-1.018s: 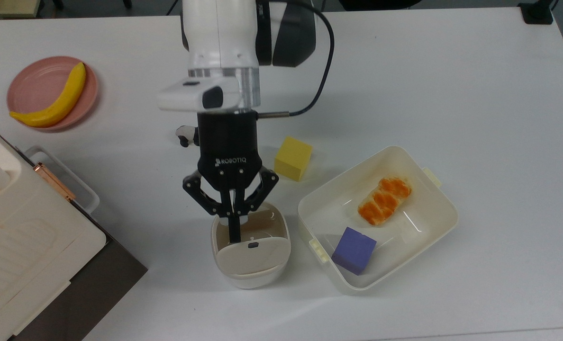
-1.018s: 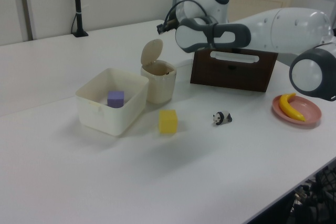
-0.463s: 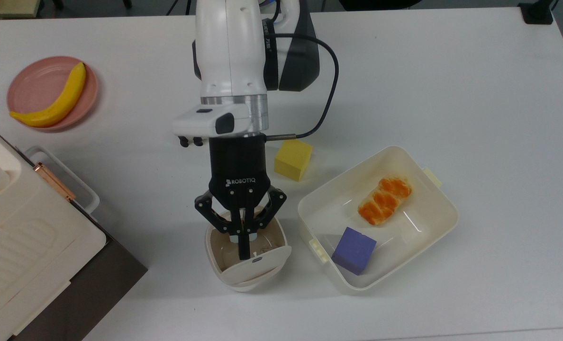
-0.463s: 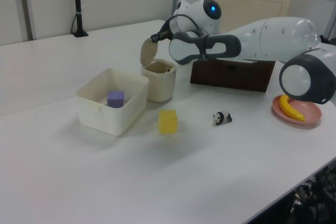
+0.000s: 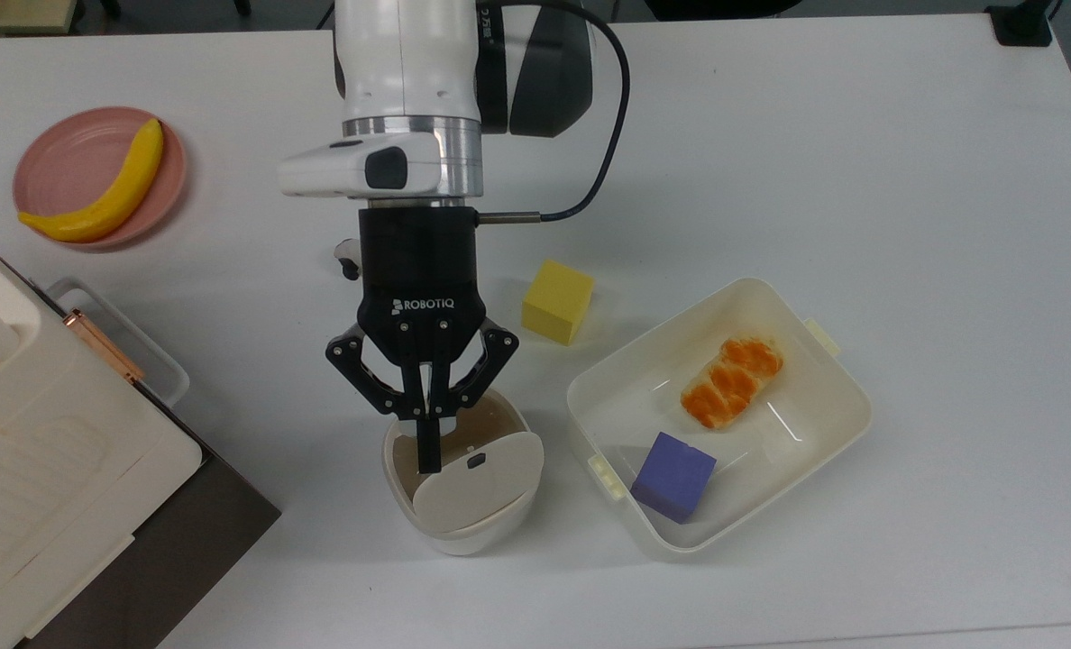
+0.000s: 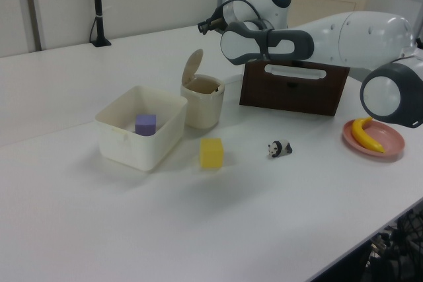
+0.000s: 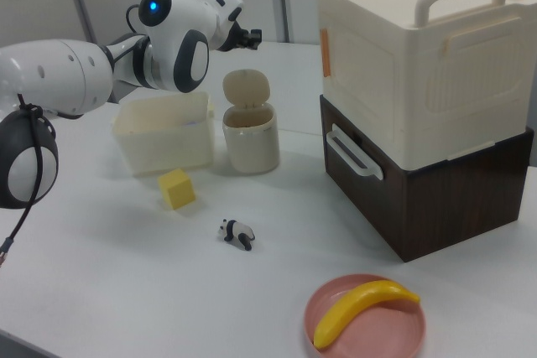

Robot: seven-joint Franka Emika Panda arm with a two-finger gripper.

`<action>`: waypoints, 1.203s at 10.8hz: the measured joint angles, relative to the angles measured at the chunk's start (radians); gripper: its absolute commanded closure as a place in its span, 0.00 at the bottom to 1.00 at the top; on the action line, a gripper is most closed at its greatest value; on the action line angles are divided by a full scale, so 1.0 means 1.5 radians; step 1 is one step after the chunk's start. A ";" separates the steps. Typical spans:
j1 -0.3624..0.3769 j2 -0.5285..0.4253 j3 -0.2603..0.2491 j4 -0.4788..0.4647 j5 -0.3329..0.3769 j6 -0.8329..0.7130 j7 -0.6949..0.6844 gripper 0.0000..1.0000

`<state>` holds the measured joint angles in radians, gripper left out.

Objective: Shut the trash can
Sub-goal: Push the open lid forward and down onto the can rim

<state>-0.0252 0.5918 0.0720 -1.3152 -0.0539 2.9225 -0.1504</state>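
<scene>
Hand (image 5: 425, 424) clenched, empty, fingertips above trash can (image 5: 463, 518), lid (image 5: 477, 482) raised.

"ROBOTIQ" in white on black end effector (image 5: 425, 424) body.

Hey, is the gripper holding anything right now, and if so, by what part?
Nothing is held. The gripper hangs shut above the trash can, whose lid stands open.

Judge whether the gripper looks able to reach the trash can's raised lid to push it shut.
Probably yes. The gripper hangs right above the trash can, its lid stands open, and nothing lies between them; the tub sits off to the side.
</scene>
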 measured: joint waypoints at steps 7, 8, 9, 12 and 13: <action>0.030 0.022 0.004 -0.003 -0.001 0.000 -0.003 1.00; 0.030 0.023 0.004 -0.003 -0.001 0.000 -0.011 1.00; 0.029 0.023 0.002 -0.003 -0.001 -0.004 -0.021 1.00; 0.027 0.018 0.000 -0.001 -0.001 -0.069 -0.070 1.00; 0.027 0.012 -0.001 0.001 -0.001 -0.107 -0.086 1.00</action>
<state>0.0146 0.6104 0.0705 -1.3138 -0.0558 2.7620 -0.2794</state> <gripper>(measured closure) 0.991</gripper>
